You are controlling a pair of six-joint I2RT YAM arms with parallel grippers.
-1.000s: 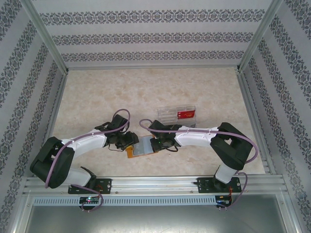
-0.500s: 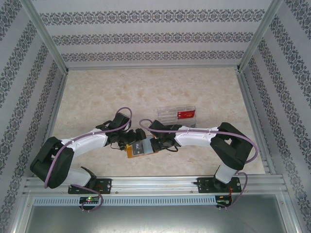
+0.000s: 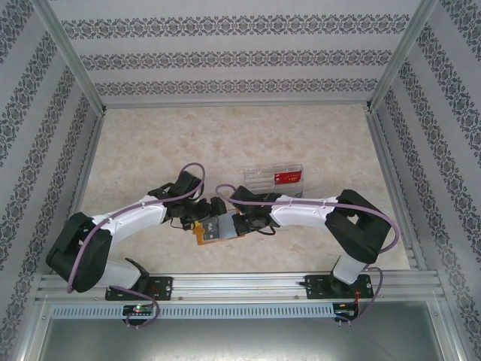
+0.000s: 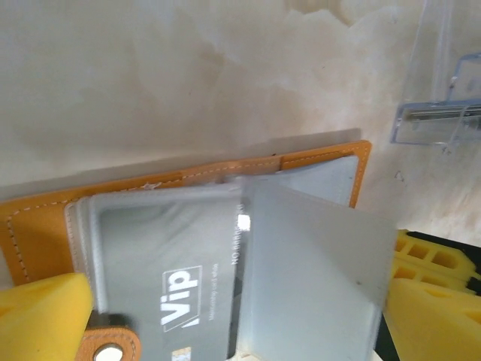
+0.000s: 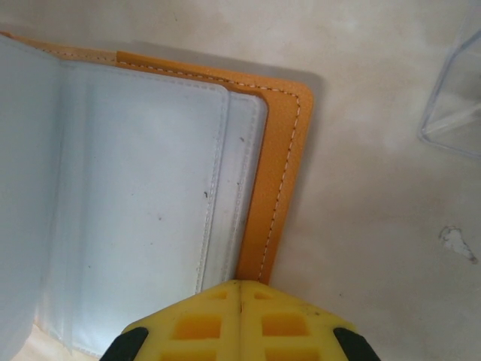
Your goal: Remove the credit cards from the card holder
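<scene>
The orange-tan card holder [image 3: 218, 229] lies open on the table between my two grippers. In the left wrist view its grey pockets [image 4: 158, 256] face up. A credit card [image 4: 180, 289], dark behind the film and printed "Vip", sits in the left pocket. A translucent pocket leaf [image 4: 316, 278] stands raised beside it. My left gripper [image 4: 233, 323] is open wide, with one yellow finger on each side of the pockets and nothing gripped. My right gripper [image 5: 240, 297] is shut, and its joined tips rest on the holder's orange border [image 5: 282, 173].
A clear plastic tray [image 3: 273, 180] stands just behind the holder with a red card [image 3: 288, 178] in it. The tray's corner shows at the upper right of both wrist views [image 4: 440, 113] [image 5: 455, 105]. Metal rails and patterned walls enclose the table.
My left gripper has opened wide and risen a little, over the holder's left half. The right arm and the holder have stayed put.
</scene>
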